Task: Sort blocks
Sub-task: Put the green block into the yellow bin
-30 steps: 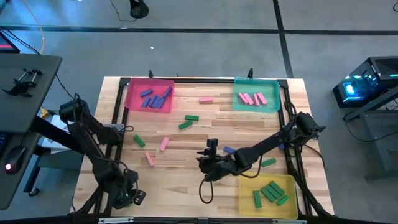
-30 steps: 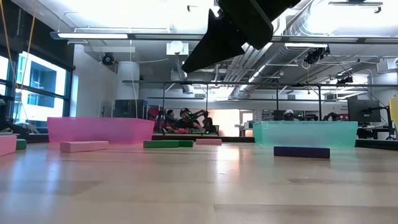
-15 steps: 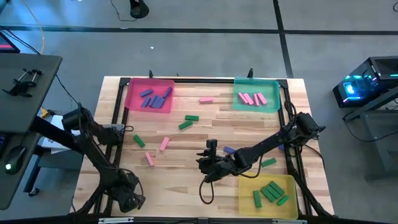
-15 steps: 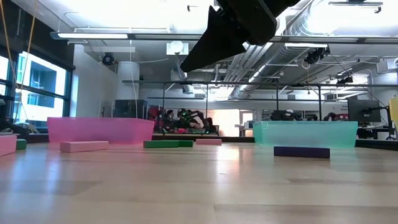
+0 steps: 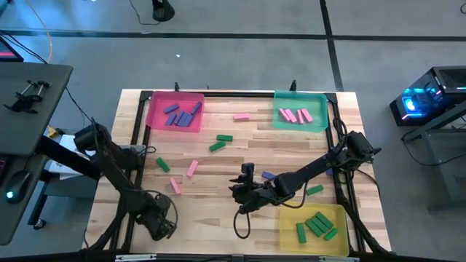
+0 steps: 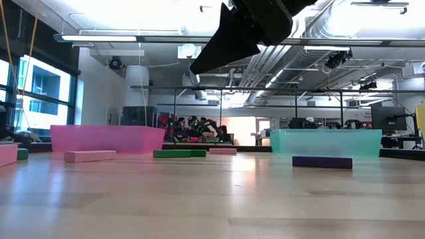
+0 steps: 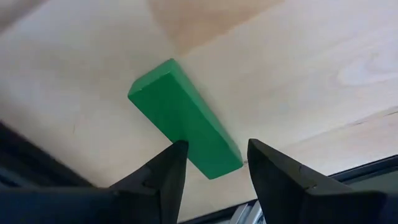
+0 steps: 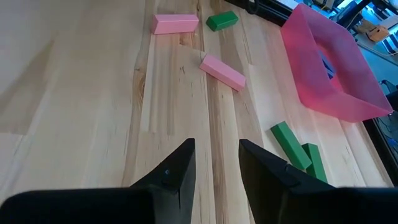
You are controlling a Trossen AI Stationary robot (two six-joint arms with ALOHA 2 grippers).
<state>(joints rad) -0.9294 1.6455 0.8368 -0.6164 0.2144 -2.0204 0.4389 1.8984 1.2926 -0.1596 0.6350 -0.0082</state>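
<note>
Overhead and wrist views of a wooden table (image 5: 218, 218) with two arms at work. The left gripper (image 5: 162, 224) stood low near the table's front-left edge. Its wrist camera showed a green block (image 7: 185, 127) lying flat on the wood, one end reaching between the two dark fingers (image 7: 163, 177); the jaws stood parted on either side of that end, and whether the pads touched the block could not be told. From overhead this block was hidden beneath the gripper.

The right gripper (image 5: 239, 192) hung above the middle of the table with its jaws a small way apart and nothing between them. A purple block (image 5: 268, 175) lay just beside that arm, and a green block (image 5: 314, 190) lay farther to the right, near the yellow tray (image 5: 285, 218).

Loose blocks lay well apart from both grippers: two pink blocks (image 5: 191, 169) and one green block (image 5: 162, 165) left of centre, two green blocks (image 5: 220, 142) towards the back, and one pink block (image 5: 241, 116) between the rear trays. The pink tray (image 5: 154, 109) held purple blocks (image 5: 182, 115), the teal tray (image 5: 280, 120) held pink blocks (image 5: 295, 115), and the yellow tray held green blocks (image 5: 315, 224).
</note>
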